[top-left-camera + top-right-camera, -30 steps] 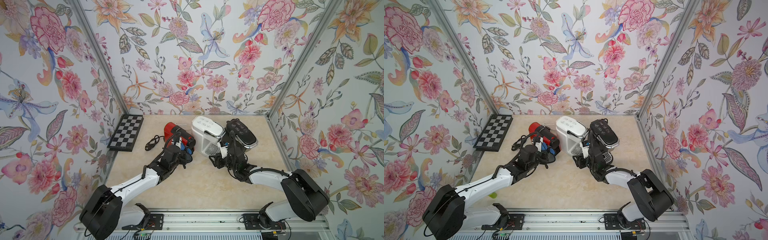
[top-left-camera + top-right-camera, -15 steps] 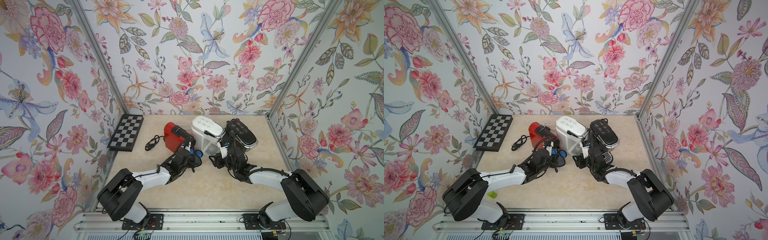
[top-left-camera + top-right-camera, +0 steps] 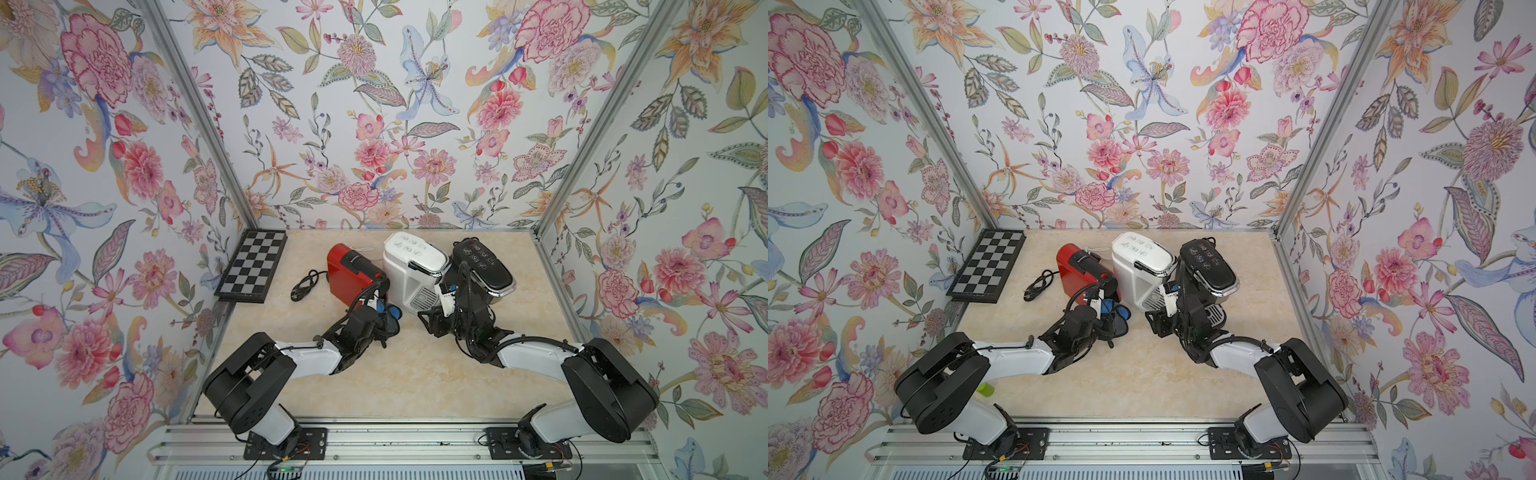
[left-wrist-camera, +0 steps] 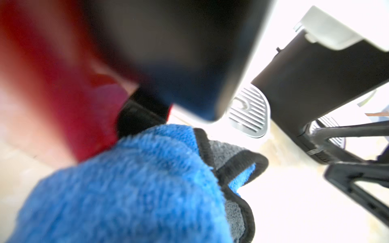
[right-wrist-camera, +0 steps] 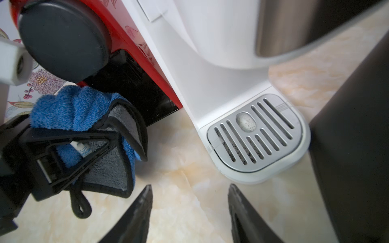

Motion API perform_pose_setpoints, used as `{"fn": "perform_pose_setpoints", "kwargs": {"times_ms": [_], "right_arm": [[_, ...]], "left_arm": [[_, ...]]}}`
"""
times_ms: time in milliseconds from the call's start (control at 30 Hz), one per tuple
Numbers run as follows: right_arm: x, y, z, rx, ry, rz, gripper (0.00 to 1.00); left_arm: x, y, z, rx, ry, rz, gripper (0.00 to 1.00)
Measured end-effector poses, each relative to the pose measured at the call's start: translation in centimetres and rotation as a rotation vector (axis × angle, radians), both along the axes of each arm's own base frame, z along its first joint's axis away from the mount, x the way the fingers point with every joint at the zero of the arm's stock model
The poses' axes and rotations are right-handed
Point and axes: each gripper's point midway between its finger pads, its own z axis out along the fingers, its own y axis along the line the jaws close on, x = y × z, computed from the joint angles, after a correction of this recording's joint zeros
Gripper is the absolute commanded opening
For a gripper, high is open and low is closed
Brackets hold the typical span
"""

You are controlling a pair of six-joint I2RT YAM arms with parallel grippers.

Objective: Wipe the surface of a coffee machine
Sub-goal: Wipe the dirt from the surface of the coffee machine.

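Left fingers (image 5: pixel 63 133) pinch blue cloth (image 5: pixel 73 109) beside red machine (image 3: pixel 349 270); right fingers (image 5: pixel 134 218) part-open, empty

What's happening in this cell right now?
The left gripper is shut on a blue cloth, holding it low at the front of the red coffee machine; actual contact is hard to confirm. The right gripper is open and empty, low over the table before the drip tray of the white machine. A black machine stands beside it.
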Motion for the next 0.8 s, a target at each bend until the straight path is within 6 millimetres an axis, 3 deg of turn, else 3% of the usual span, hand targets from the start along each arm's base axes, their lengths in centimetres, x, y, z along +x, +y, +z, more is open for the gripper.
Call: {"fn": "perform_pose_setpoints", "kwargs": {"times_ms": [133,233,300,433,567,800], "right_arm": [[0.0,0.0,0.0,0.000,0.000,0.001,0.59],[0.0,0.0,0.0,0.000,-0.001,0.001,0.59],[0.0,0.0,0.0,0.000,-0.001,0.001,0.59],[0.0,0.0,0.0,0.000,0.000,0.001,0.59],[0.0,0.0,0.0,0.000,-0.001,0.001,0.59],[-0.2,0.2,0.0,0.000,0.000,0.007,0.59]], "left_arm": [[0.2,6.9,-1.5,0.057,0.041,0.192,0.00],[0.3,9.5,-0.5,0.063,0.012,0.274,0.00],[0.3,9.9,0.6,0.045,-0.017,0.288,0.00],[0.1,9.2,2.6,0.001,-0.065,0.272,0.00],[-0.8,6.5,4.0,-0.049,-0.096,0.199,0.00],[-3.1,1.5,3.5,-0.097,-0.068,0.057,0.00]]}}
